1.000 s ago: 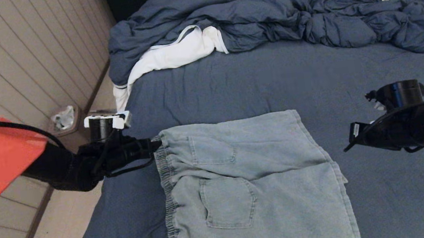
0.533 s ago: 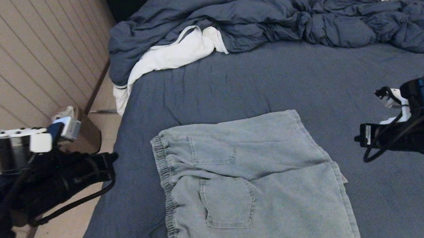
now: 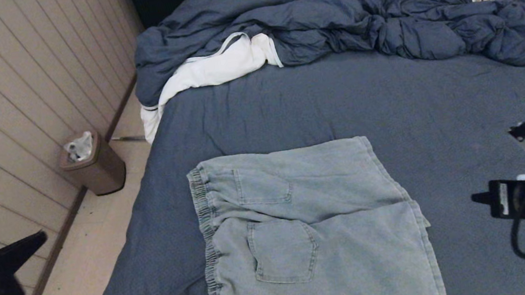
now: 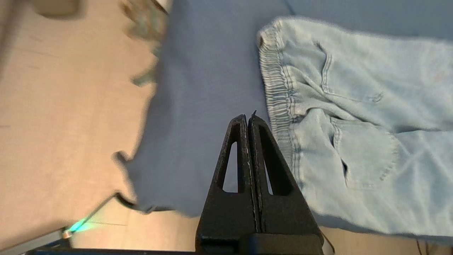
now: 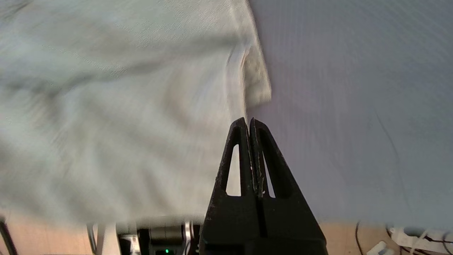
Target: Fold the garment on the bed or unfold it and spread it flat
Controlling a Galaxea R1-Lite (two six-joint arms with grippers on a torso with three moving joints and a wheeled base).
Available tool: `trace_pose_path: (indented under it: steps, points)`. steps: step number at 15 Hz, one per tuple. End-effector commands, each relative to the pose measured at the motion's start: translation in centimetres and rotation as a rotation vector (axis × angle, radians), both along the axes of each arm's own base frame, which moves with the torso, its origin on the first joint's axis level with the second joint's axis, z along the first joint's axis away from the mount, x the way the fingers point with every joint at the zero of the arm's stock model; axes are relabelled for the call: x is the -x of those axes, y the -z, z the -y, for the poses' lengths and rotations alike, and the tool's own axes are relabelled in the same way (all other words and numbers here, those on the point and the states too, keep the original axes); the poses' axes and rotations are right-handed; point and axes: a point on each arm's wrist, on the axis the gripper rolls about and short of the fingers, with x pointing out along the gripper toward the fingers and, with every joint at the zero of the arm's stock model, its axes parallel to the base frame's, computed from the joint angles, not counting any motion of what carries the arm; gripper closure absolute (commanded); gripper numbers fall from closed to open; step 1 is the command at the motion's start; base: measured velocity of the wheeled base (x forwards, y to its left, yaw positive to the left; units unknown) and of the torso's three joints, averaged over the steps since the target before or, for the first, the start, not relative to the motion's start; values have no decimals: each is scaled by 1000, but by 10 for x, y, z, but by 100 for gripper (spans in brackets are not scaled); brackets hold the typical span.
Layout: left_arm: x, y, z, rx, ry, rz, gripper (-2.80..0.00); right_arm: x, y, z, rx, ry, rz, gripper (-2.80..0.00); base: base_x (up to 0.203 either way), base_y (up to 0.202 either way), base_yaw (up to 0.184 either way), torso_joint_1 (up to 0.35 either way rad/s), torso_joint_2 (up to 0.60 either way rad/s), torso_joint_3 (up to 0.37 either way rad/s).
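Left pincer (image 4: 247, 118): clenched, both fingers pressed flat together with nothing between them; in its wrist view the tip hangs over bare sheet just beside the shorts' waistband, apart from it. In the head view it sits off the bed at about 8 o'clock, over the floor.
Right pincer (image 5: 248, 122): clenched and empty; in its wrist view the tip hovers above the sheet just beside a hem corner of the shorts. In the head view the arm shows at about 4 o'clock of the bed.
Denim shorts (image 3: 312, 226): pale blue, spread flat with the back side up, two patch pockets showing; gathered waistband toward 9 o'clock, leg hems toward 3 o'clock. They lie on the near part of the bed, around 6 o'clock, the lowest edge running out of view.
Bed (image 3: 362, 100): dark slate-blue sheet, bare around the shorts.
Duvet (image 3: 336, 13): bulky, dark blue, bunched along the far side at 12 o'clock.
White garment (image 3: 213, 71): tucked under the duvet's edge at about 11 o'clock, draping over the bed's side.
Waste bin (image 3: 93, 164): brown, on the floor against the wall at 9 o'clock.
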Motion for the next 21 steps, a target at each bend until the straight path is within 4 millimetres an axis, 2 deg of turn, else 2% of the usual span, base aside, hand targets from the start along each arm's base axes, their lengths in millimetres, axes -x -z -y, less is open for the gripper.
trace_pose_path:
  steps: [1, 3, 4, 6, 8, 9, 10, 12, 14, 21]
  points:
    - [88, 3, -18, 20, -59, 138, 0, 94, -29, -13, 21, -40, 191, 0, 0, 0, 0, 0, 0, 0]
    - [124, 24, -23, 8, -164, 164, 0, 153, -19, -20, 27, -91, 254, 0, 0, 0, 0, 0, 0, 0]
    - [134, 36, -23, -8, -211, 157, 0, 173, -7, -20, 28, -110, 259, 0, 0, 0, 0, 0, 0, 0]
    - [147, 67, -23, -47, -244, 172, 0, 206, 24, -20, 37, -122, 344, 0, 0, 0, 0, 0, 0, 0]
    - [147, 93, -21, -75, -248, 149, 0, 222, 59, -20, 52, -123, 455, 0, 0, 0, 0, 0, 0, 0]
    - [145, 109, -21, -85, -238, 132, 0, 224, 77, -20, 64, -115, 499, 0, 0, 0, 0, 0, 0, 0]
    - [144, 114, -21, -92, -229, 137, 0, 223, 89, -20, 74, -107, 530, 0, 0, 0, 0, 0, 0, 0]
    - [141, 116, -20, -93, -208, 160, 0, 220, 92, -19, 103, -65, 574, 0, 0, 0, 0, 0, 0, 0]
    - [128, 134, -19, -147, -145, 204, 0, 213, 98, -17, 166, 9, 651, 0, 0, 0, 0, 0, 0, 0]
    - [124, 135, -18, -198, -95, 277, 0, 213, 100, -17, 227, -21, 626, 0, 0, 0, 0, 0, 0, 0]
